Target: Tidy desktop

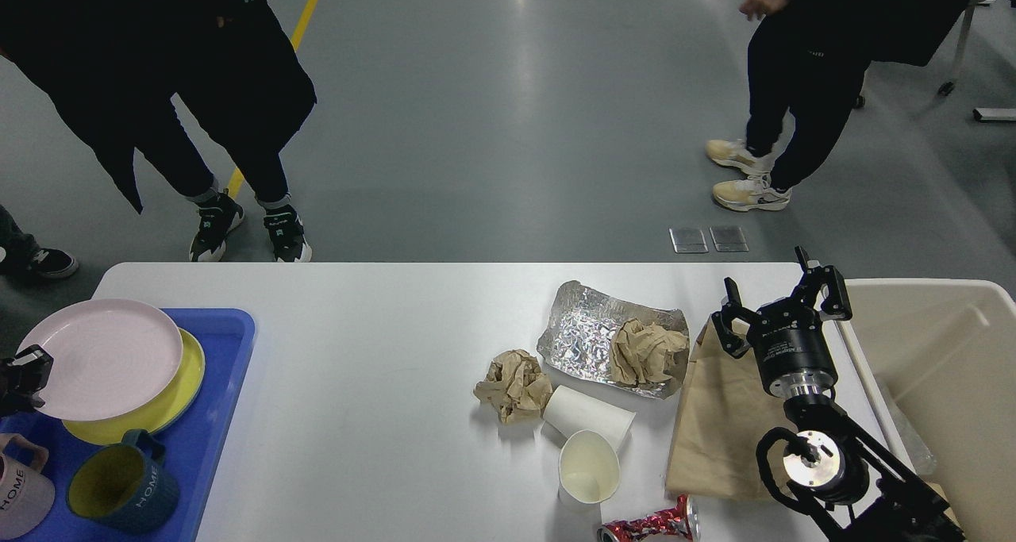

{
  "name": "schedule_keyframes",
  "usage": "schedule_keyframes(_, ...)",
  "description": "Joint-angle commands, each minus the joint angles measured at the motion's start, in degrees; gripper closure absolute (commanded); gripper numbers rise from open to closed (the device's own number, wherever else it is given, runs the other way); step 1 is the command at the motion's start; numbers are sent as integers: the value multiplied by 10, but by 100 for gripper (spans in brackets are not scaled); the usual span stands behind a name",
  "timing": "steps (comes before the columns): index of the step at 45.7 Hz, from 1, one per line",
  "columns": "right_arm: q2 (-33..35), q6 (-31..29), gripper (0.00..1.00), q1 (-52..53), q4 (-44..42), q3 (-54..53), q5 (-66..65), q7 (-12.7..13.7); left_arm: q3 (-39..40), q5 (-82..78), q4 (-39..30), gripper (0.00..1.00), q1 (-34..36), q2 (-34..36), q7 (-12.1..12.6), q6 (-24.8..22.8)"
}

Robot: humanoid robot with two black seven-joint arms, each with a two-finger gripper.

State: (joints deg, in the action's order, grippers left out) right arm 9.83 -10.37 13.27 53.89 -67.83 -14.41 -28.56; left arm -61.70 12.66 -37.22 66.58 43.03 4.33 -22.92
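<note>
The white desktop (373, 383) carries litter right of centre: a sheet of foil (583, 332) with a crumpled brown paper ball (647, 351) on it, a second paper ball (513, 385), two white paper cups (589, 415) (588, 467), a flat brown paper bag (718, 423) and a crushed red can (647, 522). My right gripper (782, 297) is open and empty, over the bag's far end. My left gripper (22, 377) at the left edge is shut on the rim of a pink plate (99, 358), held just above a yellow plate (171, 403).
A blue tray (218, 415) at the left holds the yellow plate, a dark mug (119, 486) and a pink mug (20, 498). A cream bin (937, 383) stands at the right edge. Two people stand on the floor beyond the desktop.
</note>
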Motion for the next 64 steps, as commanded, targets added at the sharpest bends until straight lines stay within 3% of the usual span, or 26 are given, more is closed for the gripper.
schedule_keyframes(1, 0, 0, 0, 0, 1, 1, 0, 0, 2, 0, -5, 29, 0, -3, 5, -1)
schedule_keyframes(2, 0, 0, 0, 0, 1, 1, 0, 0, 2, 0, -7, 43, 0, -2, 5, -5)
schedule_keyframes(3, 0, 0, 0, 0, 0, 1, 0, 0, 1, 0, -7, 50, 0, -2, 5, -7)
schedule_keyframes(4, 0, 0, 0, 0, 0, 0, 0, 0, 0, 0, -7, 50, 0, -2, 4, -11)
schedule_keyframes(7, 0, 0, 0, 0, 0, 0, 0, 0, 0, 0, -6, 40, 0, -1, 2, -12)
schedule_keyframes(10, 0, 0, 0, 0, 0, 0, 0, 0, 0, 1, -4, 12, 0, 0, 1, -3)
schedule_keyframes(11, 0, 0, 0, 0, 0, 1, 0, 0, 0, 1, -3, 7, 0, 0, 0, -2)
schedule_keyframes(15, -1, 0, 0, 0, 0, 0, 0, 0, 1, 1, -4, 6, 0, -1, -1, -1)
schedule_keyframes(17, 0, 0, 0, 0, 0, 0, 0, 0, 1, 1, -6, 17, 0, -4, 4, 0)
schedule_keyframes(20, 0, 0, 0, 0, 0, 0, 0, 0, 1, 0, -8, 61, 0, -2, 7, -16)
schedule_keyframes(21, 0, 0, 0, 0, 0, 0, 0, 0, 0, 0, -7, 61, 0, -2, 7, -20)
schedule_keyframes(23, 0, 0, 0, 0, 0, 0, 0, 0, 0, 0, -7, 54, 0, -1, 6, -22)
schedule_keyframes(26, 0, 0, 0, 0, 0, 0, 0, 0, 0, 0, -5, 10, 1, 0, 2, -15)
schedule_keyframes(27, 0, 0, 0, 0, 0, 0, 0, 0, 0, 0, -4, 4, 1, 0, 2, -13)
schedule_keyframes(64, 0, 0, 0, 0, 0, 0, 0, 0, -4, -3, -5, 4, 2, 5, 11, -11)
